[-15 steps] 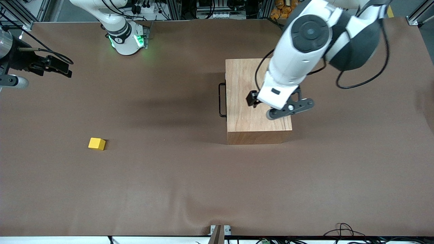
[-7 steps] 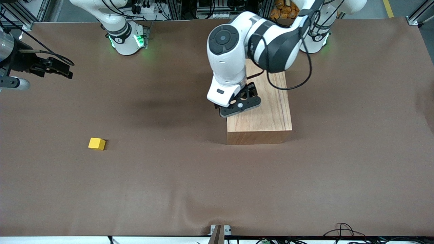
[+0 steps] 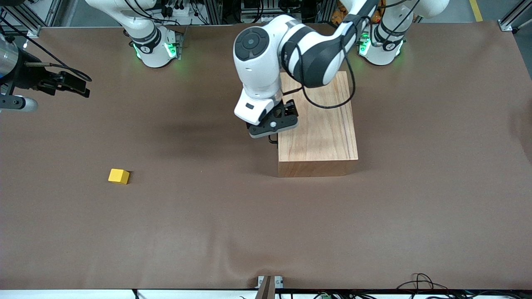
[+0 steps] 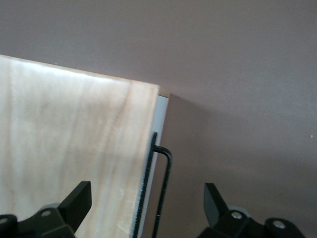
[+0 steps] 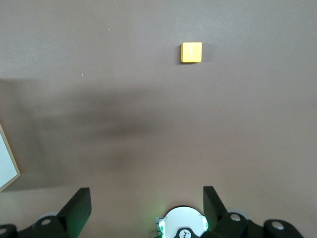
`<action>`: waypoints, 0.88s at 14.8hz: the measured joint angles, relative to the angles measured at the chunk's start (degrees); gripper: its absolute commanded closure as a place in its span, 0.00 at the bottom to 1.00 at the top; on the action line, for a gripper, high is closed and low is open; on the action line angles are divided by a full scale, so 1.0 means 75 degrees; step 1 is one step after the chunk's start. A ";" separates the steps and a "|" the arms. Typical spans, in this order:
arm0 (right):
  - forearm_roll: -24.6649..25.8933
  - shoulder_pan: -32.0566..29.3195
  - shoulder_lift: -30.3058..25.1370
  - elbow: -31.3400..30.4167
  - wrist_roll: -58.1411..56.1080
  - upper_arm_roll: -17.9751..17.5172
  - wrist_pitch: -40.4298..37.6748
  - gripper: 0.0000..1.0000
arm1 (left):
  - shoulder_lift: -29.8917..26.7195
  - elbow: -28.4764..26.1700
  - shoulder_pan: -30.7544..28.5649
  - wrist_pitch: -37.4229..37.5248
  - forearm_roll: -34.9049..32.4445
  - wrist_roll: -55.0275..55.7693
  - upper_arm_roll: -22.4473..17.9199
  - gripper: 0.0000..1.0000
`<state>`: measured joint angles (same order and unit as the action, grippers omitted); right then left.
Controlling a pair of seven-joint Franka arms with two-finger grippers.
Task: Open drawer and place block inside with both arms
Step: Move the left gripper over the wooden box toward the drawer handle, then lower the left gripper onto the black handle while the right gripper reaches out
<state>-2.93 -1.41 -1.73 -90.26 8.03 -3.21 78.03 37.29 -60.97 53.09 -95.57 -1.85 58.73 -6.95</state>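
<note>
The wooden box point(image 3: 318, 124) stands mid-table with its drawer point(image 4: 159, 130) shut, the pale front panel flush with the box. My left gripper point(image 3: 271, 132) hangs open over the box's handle edge. In the left wrist view the black handle point(image 4: 166, 191) runs between the open fingers point(image 4: 79, 199) of the left gripper point(image 4: 146, 204), untouched. The yellow block point(image 3: 119, 176) lies on the mat toward the right arm's end, nearer the front camera than the box. My right gripper point(image 3: 72, 84) waits high over that end of the table, open point(image 5: 146, 206), with the block point(image 5: 191, 52) in its view.
Brown mat point(image 3: 216, 224) covers the whole table. The right arm's base point(image 3: 156, 45) and the left arm's base point(image 3: 380, 45) glow green along the table edge farthest from the front camera. A corner of the box point(image 5: 7, 166) shows in the right wrist view.
My left arm has swung from over the box's top across to its handle edge. The block, the box and the right arm have not moved.
</note>
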 measured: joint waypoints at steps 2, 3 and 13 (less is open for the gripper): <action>0.0065 -0.0017 0.0000 -0.0059 0.0021 0.0024 -0.0077 0.00 | 0.0168 0.0049 0.0173 -0.0215 0.0000 0.0099 -0.0006 0.00; 0.0091 -0.0044 0.0000 -0.0074 0.0029 0.0036 -0.0142 0.00 | 0.0255 0.0071 0.0253 -0.0297 0.0000 0.0156 -0.0007 0.00; 0.0108 -0.0489 0.0149 -0.0341 0.0029 0.0108 -0.0242 0.00 | 0.1140 0.0122 0.1199 -0.0332 -0.0001 0.0248 -0.0657 0.00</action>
<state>-2.11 -5.08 -0.61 -92.82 8.25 -2.39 76.21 45.84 -60.05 62.08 -98.06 -1.85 60.59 -11.88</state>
